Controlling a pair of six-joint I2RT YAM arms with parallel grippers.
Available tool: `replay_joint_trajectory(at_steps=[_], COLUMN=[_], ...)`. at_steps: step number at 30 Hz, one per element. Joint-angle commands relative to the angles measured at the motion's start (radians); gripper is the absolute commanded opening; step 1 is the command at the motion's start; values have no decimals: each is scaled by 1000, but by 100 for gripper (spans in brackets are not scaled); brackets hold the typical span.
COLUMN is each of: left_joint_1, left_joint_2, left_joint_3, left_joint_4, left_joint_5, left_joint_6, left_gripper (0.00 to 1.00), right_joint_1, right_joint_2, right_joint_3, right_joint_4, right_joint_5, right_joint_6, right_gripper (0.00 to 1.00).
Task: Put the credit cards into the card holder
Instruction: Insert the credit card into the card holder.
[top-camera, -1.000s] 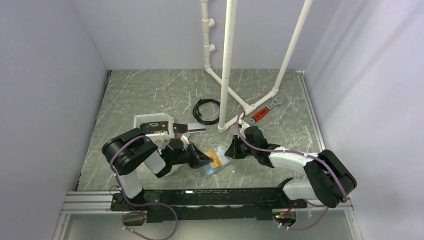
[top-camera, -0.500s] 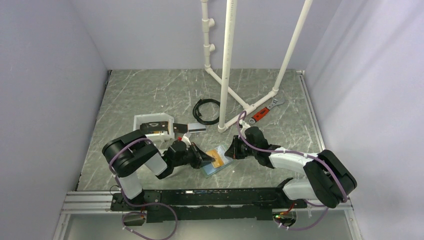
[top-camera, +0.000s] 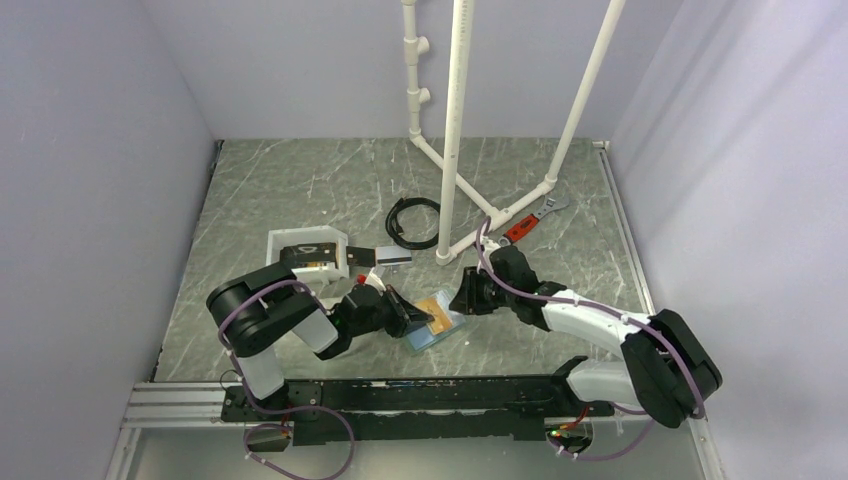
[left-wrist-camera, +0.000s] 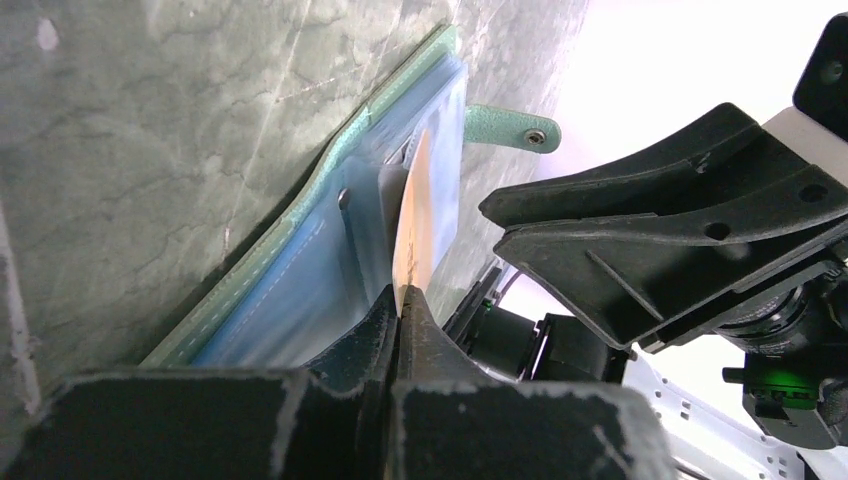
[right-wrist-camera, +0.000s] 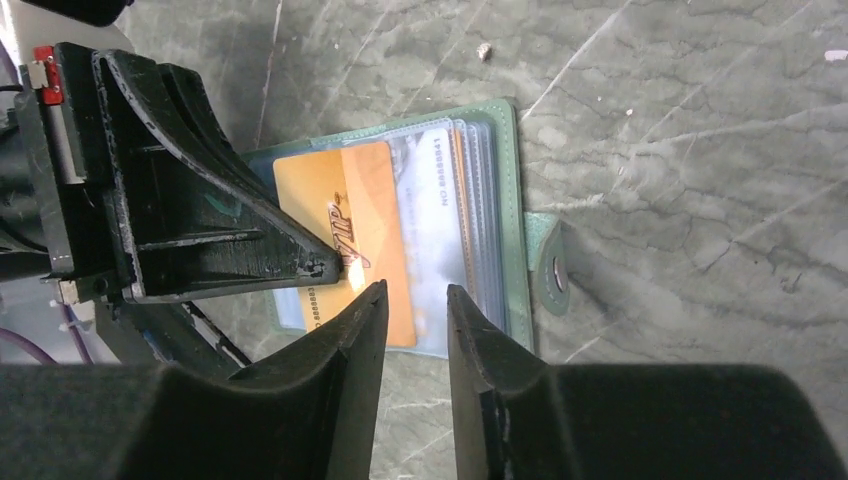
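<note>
Left hand (top-camera: 412, 314), seen from above, is clamped shut on an orange card (top-camera: 436, 308), holding it over the open card holder (top-camera: 428, 338). The card holder lies flat on the marbled worktop (top-camera: 300, 185), near the front edge and between the two arms. The right hand (top-camera: 462, 298) sits just to the right of the card holder, pointing at it. To the far left of the left hand stands a white tray (top-camera: 275, 240) with dark cards (top-camera: 308, 252) in it. Farther back lie a coiled black cable (top-camera: 412, 222), a white pipe frame (top-camera: 455, 120) and a red-handled wrench (top-camera: 522, 228).

From the left wrist, the left hand (left-wrist-camera: 402, 300) pinches the near end of the orange card (left-wrist-camera: 412, 230), which is seen edge-on. The card's far end meets the clear blue pockets of the card holder (left-wrist-camera: 300, 290). A green strap with a snap (left-wrist-camera: 512, 127) sticks out from the holder's far side. The right hand (left-wrist-camera: 650, 250) hangs close on the right.

From the right wrist, the right hand (right-wrist-camera: 410, 300) has its fingers (right-wrist-camera: 360, 340) slightly parted with nothing between them, above the near edge of the card holder (right-wrist-camera: 505, 200). The orange card (right-wrist-camera: 345, 240) lies against the holder's left pockets. The left hand (right-wrist-camera: 200, 220) grips the card's left end.
</note>
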Motion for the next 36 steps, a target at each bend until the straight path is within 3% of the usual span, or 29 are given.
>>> replay_joint_trajectory(at_steps=[1, 6, 13, 16, 19, 27, 30, 36], left_joint_1=[-16, -24, -32, -51, -75, -79, -79, -79], left_joint_2=[-13, -41, -22, -7, -50, -208, -240, -293], left_joint_3=[13, 33, 66, 109, 144, 154, 154, 174], left_joint_4=[-107, -172, -177, -194, -312, -642, -709, -818], left_joint_5=[-69, -80, -107, -153, -170, -188, -183, -183], left_joint_6=[10, 23, 22, 32, 50, 38, 32, 50], left_gripper=[0, 0, 0, 0, 1, 42, 48, 51], right_joint_1=[-4, -4, -3, -3, -3, -3, -3, -3], right_joint_2=[41, 111, 122, 123, 118, 98, 99, 94], right_joint_3=[34, 28, -11, -31, -36, -33, -33, -35], right_joint_4=[-35, 22, 115, 153, 152, 124, 123, 120], right_joint_5=[4, 12, -85, -110, -104, -75, -75, -72], right_joint_6=[-38, -47, 16, 53, 58, 36, 33, 28], right_gripper=[33, 37, 16, 13, 12, 12, 11, 11])
